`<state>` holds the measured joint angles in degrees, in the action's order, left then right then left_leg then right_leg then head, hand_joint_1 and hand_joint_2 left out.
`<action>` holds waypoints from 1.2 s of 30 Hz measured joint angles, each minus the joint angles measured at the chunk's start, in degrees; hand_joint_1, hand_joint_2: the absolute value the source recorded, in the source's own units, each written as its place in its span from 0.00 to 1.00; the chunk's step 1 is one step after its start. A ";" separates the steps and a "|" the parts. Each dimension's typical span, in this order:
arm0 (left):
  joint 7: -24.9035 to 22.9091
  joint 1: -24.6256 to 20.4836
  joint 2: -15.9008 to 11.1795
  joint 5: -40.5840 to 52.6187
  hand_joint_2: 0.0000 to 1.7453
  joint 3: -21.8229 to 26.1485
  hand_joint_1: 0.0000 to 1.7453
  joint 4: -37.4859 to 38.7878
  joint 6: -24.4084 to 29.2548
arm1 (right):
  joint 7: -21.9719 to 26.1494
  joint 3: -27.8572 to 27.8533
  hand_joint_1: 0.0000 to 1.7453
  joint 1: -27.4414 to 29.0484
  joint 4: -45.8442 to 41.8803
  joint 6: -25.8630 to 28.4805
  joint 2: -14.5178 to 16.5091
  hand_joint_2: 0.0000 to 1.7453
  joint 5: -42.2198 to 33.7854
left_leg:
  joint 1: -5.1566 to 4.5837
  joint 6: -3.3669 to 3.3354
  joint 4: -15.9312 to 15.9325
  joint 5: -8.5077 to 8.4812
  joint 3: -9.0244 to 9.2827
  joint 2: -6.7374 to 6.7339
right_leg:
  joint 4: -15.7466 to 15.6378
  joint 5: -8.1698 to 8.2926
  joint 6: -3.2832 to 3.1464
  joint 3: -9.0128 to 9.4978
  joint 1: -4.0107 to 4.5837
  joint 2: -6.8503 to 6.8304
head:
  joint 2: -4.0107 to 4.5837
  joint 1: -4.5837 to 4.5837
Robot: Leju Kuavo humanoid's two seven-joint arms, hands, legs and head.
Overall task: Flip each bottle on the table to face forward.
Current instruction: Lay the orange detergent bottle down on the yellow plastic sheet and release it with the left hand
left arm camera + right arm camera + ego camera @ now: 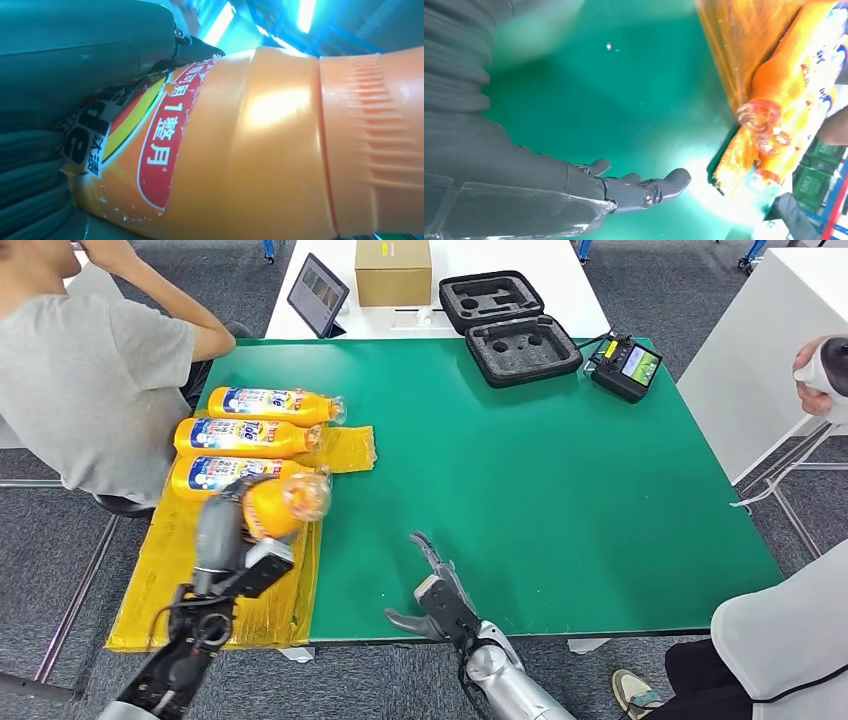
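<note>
Currently the left robot hand (pixel 232 523) grips an orange bottle (pixel 283 503), lifted over the yellow plastic sheet (pixel 170 570) at the left side of the green tabletop (pixel 520 470). The bottle's clear cap end points toward the middle of the tabletop. Three more bottles (pixel 245 437) lie side by side on the sheet just beyond it, labels up, caps pointing the same way; the nearest is close behind the held one. The sheet hangs over the tabletop's near and left edges.

The right robot hand (pixel 432 580) hovers near the front edge with its fingers spread and nothing in it, well apart from the bottles. Wide bare green surface stretches to the right and ahead of it.

At the far edge sit an open foam-lined case (pixel 510 325) and a handheld controller (pixel 626 367). A seated person (pixel 85 380) is close beside the bottles at the left.

The left wrist view shows the held bottle's torn red-and-yellow label and ribbed neck; the right wrist view shows the open fingers (pixel 659 187) above green surface and the bottle caps (pixel 760 114) beyond.
</note>
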<state>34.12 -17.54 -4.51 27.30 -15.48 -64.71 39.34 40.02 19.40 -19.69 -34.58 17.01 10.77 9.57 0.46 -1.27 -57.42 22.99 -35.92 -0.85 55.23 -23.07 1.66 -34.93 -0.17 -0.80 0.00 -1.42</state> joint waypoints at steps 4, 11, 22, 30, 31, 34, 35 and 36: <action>-0.58 0.01 -2.54 0.66 1.00 3.14 1.00 -1.35 -0.48 | 0.00 -0.25 0.00 0.10 -0.08 -0.07 -0.35 1.00 -0.32 | 0.00 -0.01 0.00 0.00 -0.01 0.01 | 0.00 0.00 0.00 0.00 -0.01 -0.02 | 0.00 0.01; -0.71 0.09 -3.67 -1.16 1.00 5.04 1.00 -2.46 -2.61 | 0.00 -0.30 0.00 -0.07 -0.08 -0.72 -0.37 1.00 -0.45 | -0.02 -0.01 0.00 0.00 -0.03 0.03 | 0.00 0.00 0.00 0.00 -0.02 -0.01 | 0.00 0.01; -8.39 0.75 -5.56 21.35 1.00 4.51 1.00 -2.21 -3.98 | 0.00 -0.30 0.00 -1.70 0.25 -1.96 0.26 1.00 -0.73 | 0.00 0.00 0.00 0.00 -0.02 0.02 | 0.00 0.00 0.00 -0.03 0.01 -0.01 | 0.00 0.00; -12.89 -4.05 -6.54 34.56 1.00 -1.68 1.00 15.09 -6.77 | 0.00 -0.10 0.00 -3.10 0.31 -3.19 0.49 1.00 -0.99 | -0.01 -0.01 -0.01 -0.02 -0.02 0.01 | 0.00 0.01 0.01 -0.02 -0.01 -0.02 | 0.00 0.02; -13.37 -4.92 -6.63 35.12 1.00 -2.30 1.00 17.24 -6.99 | 0.00 -0.07 0.00 -3.21 0.31 -3.23 0.47 1.00 -1.04 | -0.01 -0.02 -0.01 -0.02 -0.02 0.03 | 0.00 0.01 0.01 -0.01 -0.01 -0.05 | 0.00 0.01; -15.52 -7.83 -6.70 37.11 1.00 -4.00 1.00 22.57 -7.09 | 0.00 0.09 0.00 -3.46 0.31 -3.57 0.44 1.00 -1.18 | -0.01 -0.02 0.00 -0.02 0.01 0.09 | 0.00 0.00 0.00 0.07 0.00 -0.16 | 0.00 0.01; -16.20 -8.75 -6.68 37.66 1.00 -4.47 1.00 24.02 -7.07 | 0.00 0.15 0.00 -3.52 0.31 -3.70 0.44 1.00 -1.22 | -0.01 -0.02 0.01 -0.02 0.03 0.09 | 0.00 0.00 0.00 0.10 0.00 -0.16 | 0.00 0.01; -16.80 -9.61 -6.63 38.10 1.00 -4.90 0.99 25.30 -7.00 | 0.00 0.20 0.00 -3.56 0.31 -3.80 0.44 1.00 -1.27 | -0.01 -0.01 0.01 -0.02 0.07 0.09 | 0.00 0.00 0.00 0.13 0.00 -0.16 | 0.00 0.01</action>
<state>17.32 -27.15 -11.15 65.40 -20.37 -39.41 32.34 40.02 19.60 -23.25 -34.27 13.21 11.21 8.30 0.45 -1.28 -57.41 22.97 -35.85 -0.76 55.23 -23.07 1.66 -34.81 -0.17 -0.96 0.00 -1.41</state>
